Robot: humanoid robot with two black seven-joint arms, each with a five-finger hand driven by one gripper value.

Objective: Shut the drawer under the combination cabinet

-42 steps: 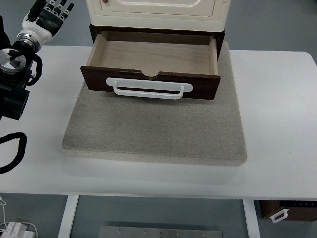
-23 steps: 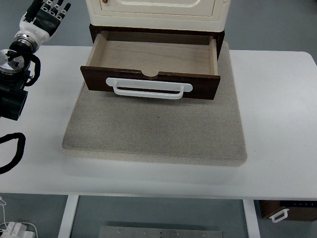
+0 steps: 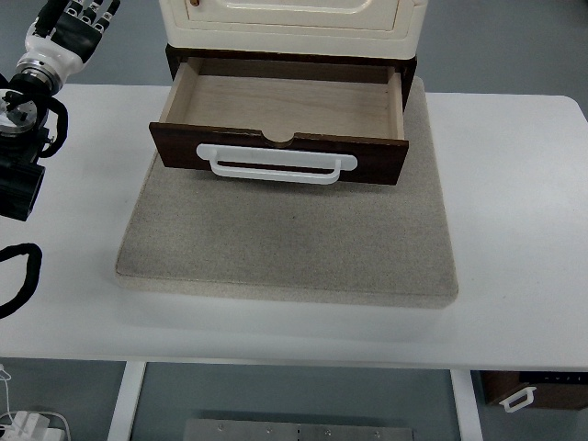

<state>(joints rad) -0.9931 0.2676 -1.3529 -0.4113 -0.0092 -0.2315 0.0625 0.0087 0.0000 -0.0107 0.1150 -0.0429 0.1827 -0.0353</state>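
Since 0.9 s ago, only the left hand (image 3: 72, 20) has shifted, drifting further into the upper left corner of the frame; its fingers are spread and hold nothing. No right hand is visible. At upper centre, the dark wooden drawer (image 3: 280, 129) stands pulled fully out beneath the cream cabinet (image 3: 292, 20), its white handle (image 3: 277, 165) facing the frame's bottom, over a grey mat (image 3: 289, 239). Nothing touches it, so the closing looks entirely undone.
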